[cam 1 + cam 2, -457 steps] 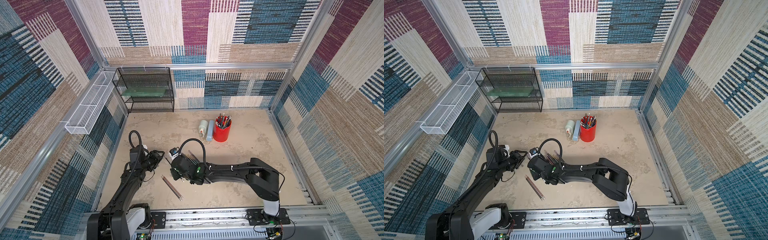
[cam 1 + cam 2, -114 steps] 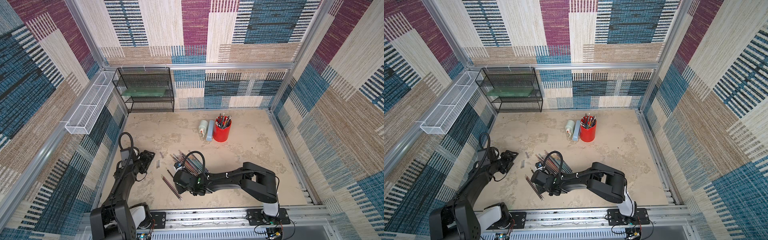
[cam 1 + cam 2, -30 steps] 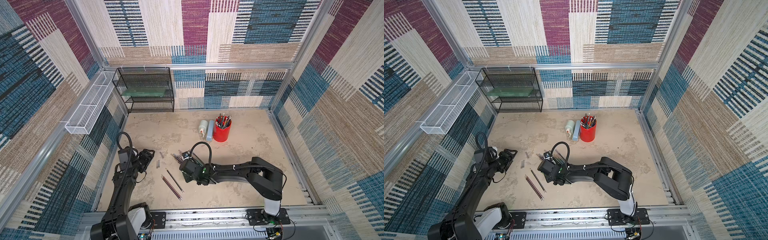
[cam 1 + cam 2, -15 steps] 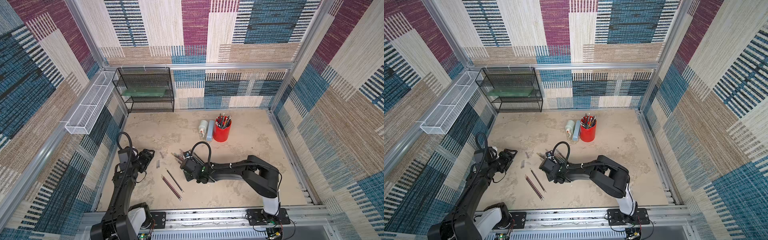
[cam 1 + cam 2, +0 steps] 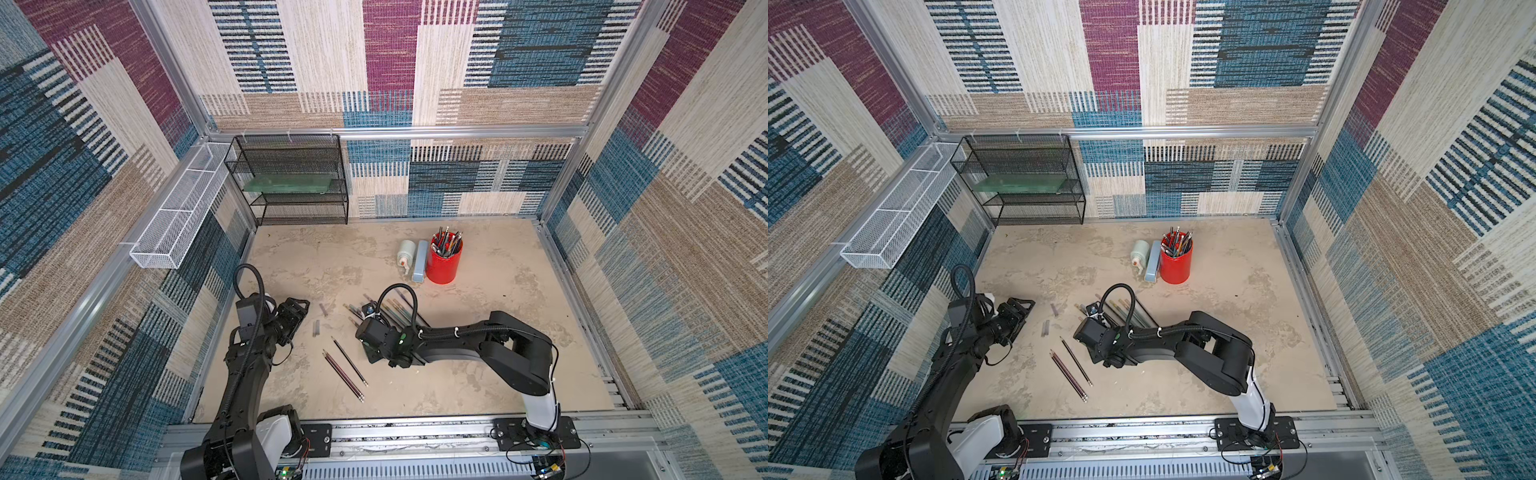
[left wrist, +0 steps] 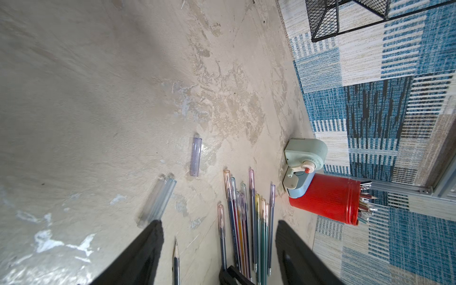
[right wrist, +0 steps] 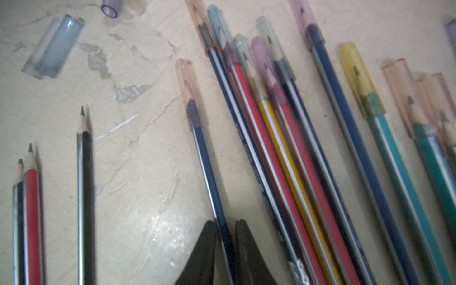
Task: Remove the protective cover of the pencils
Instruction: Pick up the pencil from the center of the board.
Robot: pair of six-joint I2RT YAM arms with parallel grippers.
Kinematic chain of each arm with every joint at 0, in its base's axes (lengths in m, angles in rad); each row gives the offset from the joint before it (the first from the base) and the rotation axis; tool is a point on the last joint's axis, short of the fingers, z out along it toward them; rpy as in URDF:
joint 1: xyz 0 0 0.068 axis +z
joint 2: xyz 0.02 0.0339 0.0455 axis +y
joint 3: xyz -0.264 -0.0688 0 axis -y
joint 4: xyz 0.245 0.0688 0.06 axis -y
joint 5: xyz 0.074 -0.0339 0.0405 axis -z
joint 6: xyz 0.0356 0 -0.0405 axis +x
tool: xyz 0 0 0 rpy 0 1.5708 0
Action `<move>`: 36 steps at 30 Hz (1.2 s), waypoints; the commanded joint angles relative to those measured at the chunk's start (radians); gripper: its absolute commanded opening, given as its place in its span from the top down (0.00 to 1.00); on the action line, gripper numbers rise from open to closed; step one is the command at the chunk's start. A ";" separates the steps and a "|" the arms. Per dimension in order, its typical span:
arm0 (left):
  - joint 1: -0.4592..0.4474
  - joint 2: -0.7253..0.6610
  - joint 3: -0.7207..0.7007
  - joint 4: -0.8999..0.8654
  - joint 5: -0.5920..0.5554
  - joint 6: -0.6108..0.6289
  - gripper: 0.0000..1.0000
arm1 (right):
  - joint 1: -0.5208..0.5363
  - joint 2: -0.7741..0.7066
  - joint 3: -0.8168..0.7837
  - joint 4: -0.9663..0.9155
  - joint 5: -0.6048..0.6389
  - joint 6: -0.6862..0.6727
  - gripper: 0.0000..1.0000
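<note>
Our right gripper [image 7: 225, 228] is closing on a dark blue pencil [image 7: 209, 172] whose pink cover [image 7: 188, 86] is still on; beside it we see the other capped pencils [image 7: 283, 138] fanned on the table [image 7: 138, 222], three bare pencils [image 7: 85, 185] lying apart. Our left gripper [image 6: 217, 223] stands wide open and empty near loose covers [image 6: 160, 195]

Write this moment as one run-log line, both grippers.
left gripper: open, empty | right gripper: closing on capped blue pencil | three bare pencils: lying aside

Glossy pencils [image 7: 283, 153], translucent plastic caps [image 7: 55, 47], rough tabletop [image 7: 138, 197]
</note>
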 commanded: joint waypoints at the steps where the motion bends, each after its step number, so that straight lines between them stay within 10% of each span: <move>1: 0.000 -0.012 -0.007 0.029 0.009 -0.001 0.24 | 0.003 0.010 0.003 -0.015 -0.021 -0.009 0.81; 14: 0.007 -0.141 -0.057 -0.017 -0.147 -0.128 0.23 | 0.016 0.005 0.032 -0.002 -0.028 -0.022 0.92; 18: 0.020 -0.198 -0.117 0.034 -0.107 -0.112 0.00 | 0.022 -0.009 0.050 -0.009 -0.032 -0.031 0.92; 28: 0.021 -0.049 -0.154 0.412 0.231 -0.154 0.14 | 0.027 -0.067 0.033 0.048 -0.026 -0.037 0.97; 36: -0.043 0.105 -0.134 0.528 0.282 -0.175 0.26 | 0.025 -0.086 0.031 0.078 -0.034 -0.032 0.99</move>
